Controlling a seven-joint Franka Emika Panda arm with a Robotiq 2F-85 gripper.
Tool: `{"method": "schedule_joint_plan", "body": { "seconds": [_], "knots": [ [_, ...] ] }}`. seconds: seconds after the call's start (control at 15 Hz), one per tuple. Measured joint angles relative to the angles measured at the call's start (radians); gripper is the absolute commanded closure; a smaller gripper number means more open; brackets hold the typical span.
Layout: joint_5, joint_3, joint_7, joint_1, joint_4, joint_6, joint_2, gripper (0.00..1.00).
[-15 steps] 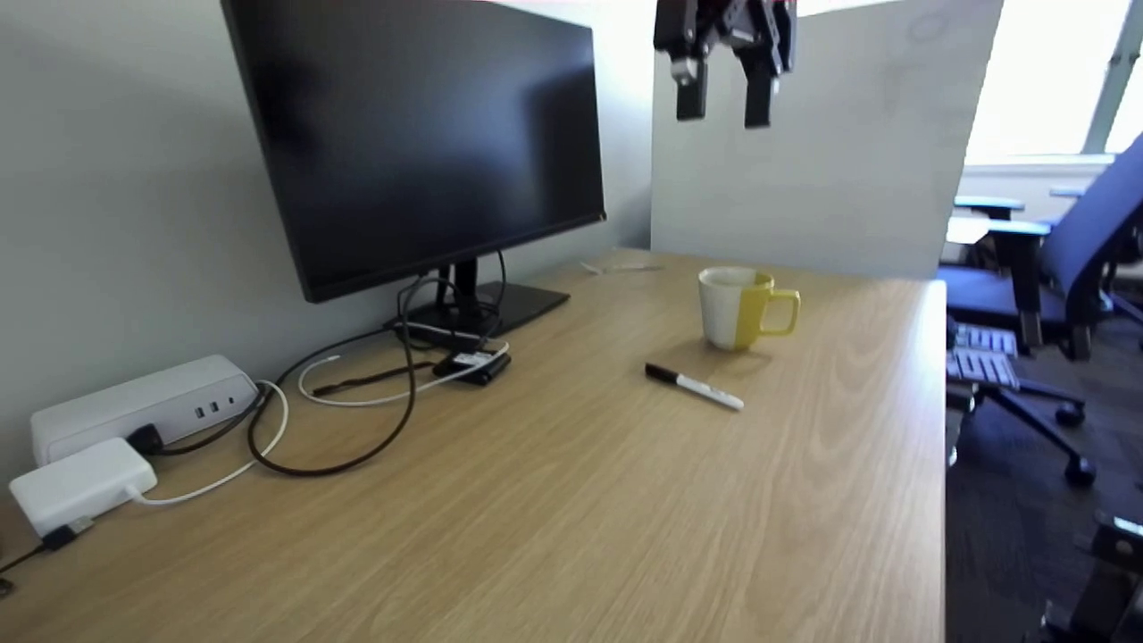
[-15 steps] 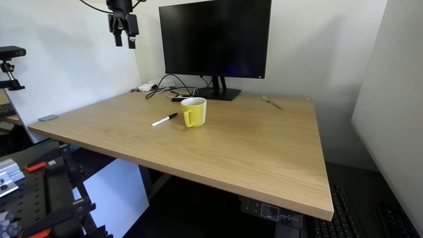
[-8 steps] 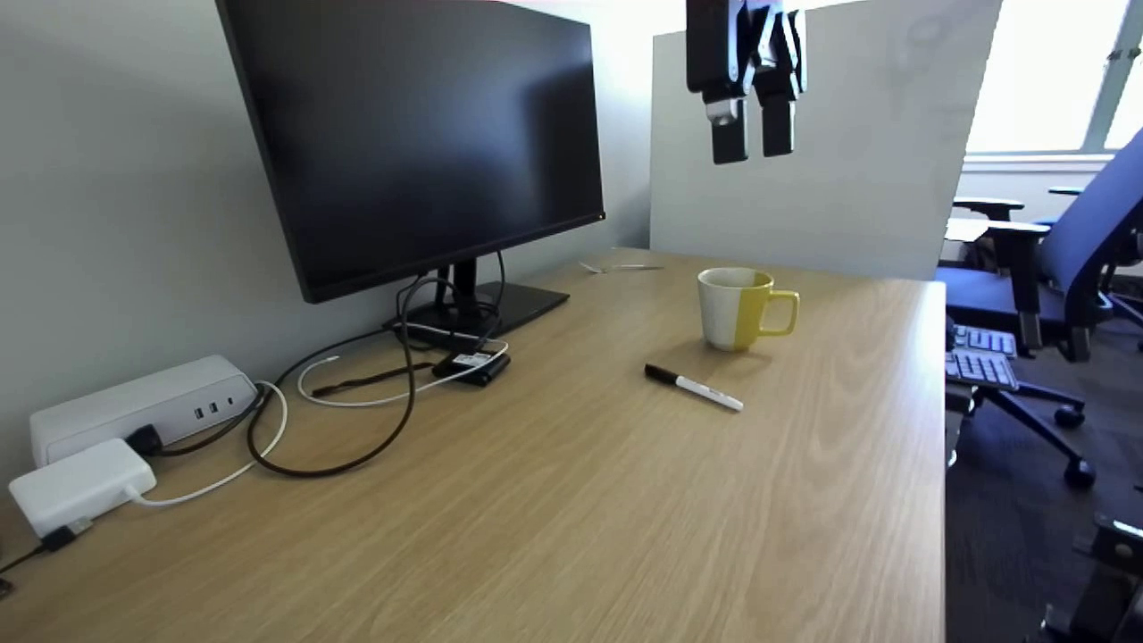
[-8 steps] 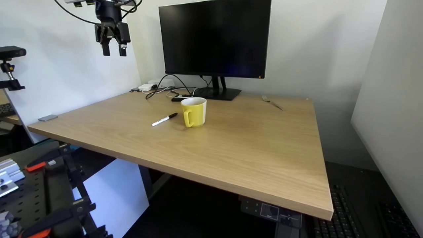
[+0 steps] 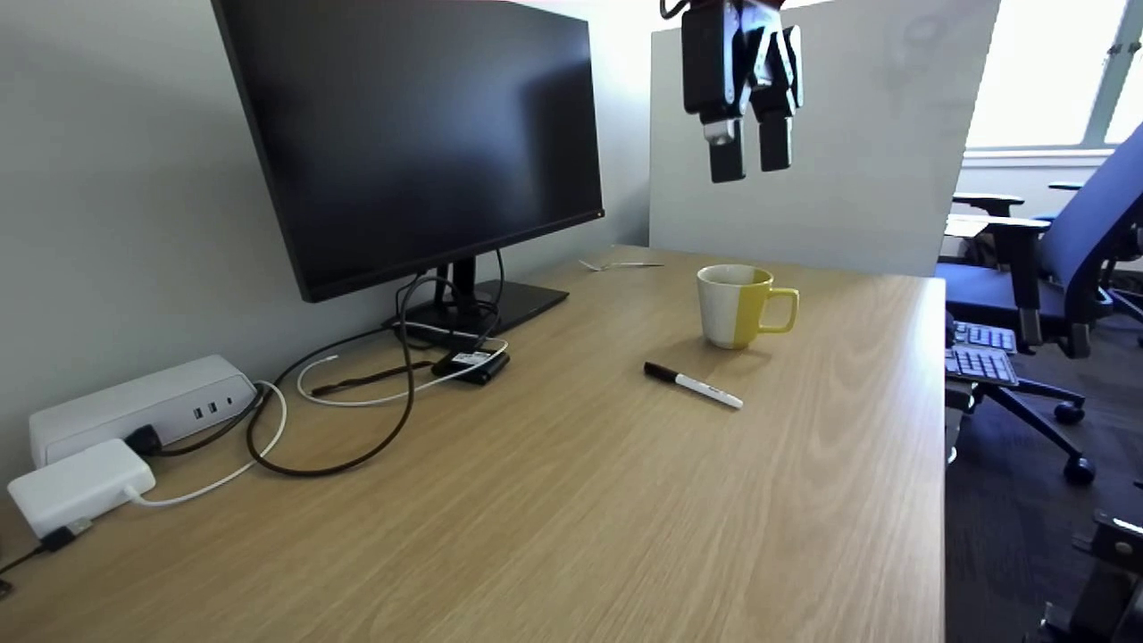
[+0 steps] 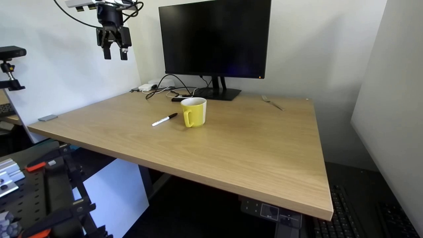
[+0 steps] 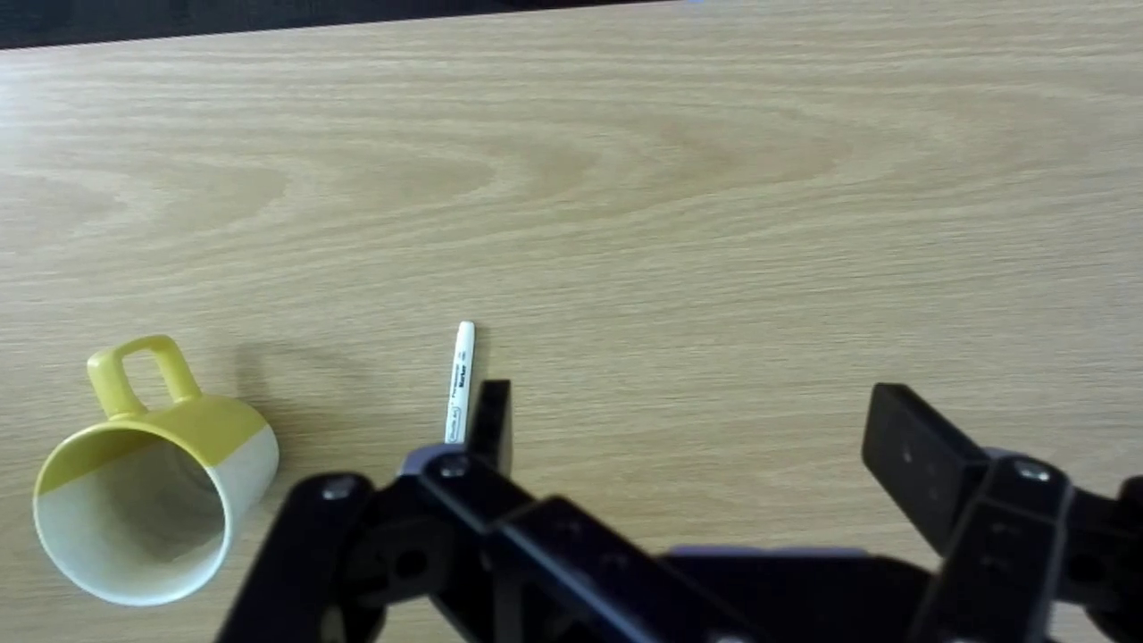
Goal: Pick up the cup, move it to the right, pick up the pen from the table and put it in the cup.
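The cup [image 5: 734, 308], a yellow and white mug, stands upright on the wood-grain table [image 5: 571, 500]. It also shows in an exterior view [image 6: 195, 114] and at the left of the wrist view [image 7: 214, 446]. The pen [image 5: 705, 389], white with a black cap end, lies flat beside the cup and apart from it. It shows in an exterior view [image 6: 165, 119]; in the wrist view its white barrel [image 7: 460, 379] shows and a finger hides the cap end. My gripper [image 5: 751, 156] hangs high above the table, open and empty; it also shows in an exterior view [image 6: 115, 54] and the wrist view [image 7: 692, 406].
A monitor [image 5: 429, 134] stands along the back with loose cables [image 5: 411, 402] and a black adapter [image 5: 473, 364] near its base. A white power box [image 5: 143, 406] lies farther along. A fork [image 6: 272, 102] lies near the back edge. A white partition [image 5: 804, 152] borders the table.
My gripper has come down and shifted sideways, leftward in one of the exterior views and slightly rightward in another, with its fingers staying open. The cup and the pen have not moved.
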State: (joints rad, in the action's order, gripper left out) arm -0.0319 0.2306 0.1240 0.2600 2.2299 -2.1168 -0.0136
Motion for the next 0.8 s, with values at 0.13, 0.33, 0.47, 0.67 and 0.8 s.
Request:
{"method": "schedule_joint_plan", "body": {
  "seconds": [0.13,0.33,0.47,0.67,0.8],
  "knots": [
    [0.019,-0.004,-0.002,-0.002,0.001,-0.041,-0.057,0.00],
    [0.047,-0.012,-0.016,-0.004,-0.007,-0.115,-0.160,0.00],
    [0.062,-0.021,-0.029,-0.005,-0.020,-0.155,-0.222,0.00],
    [0.076,-0.046,-0.060,-0.011,-0.046,-0.195,-0.296,0.00],
    [0.088,-0.062,-0.084,-0.019,-0.065,-0.217,-0.336,0.00]
  ]
}}
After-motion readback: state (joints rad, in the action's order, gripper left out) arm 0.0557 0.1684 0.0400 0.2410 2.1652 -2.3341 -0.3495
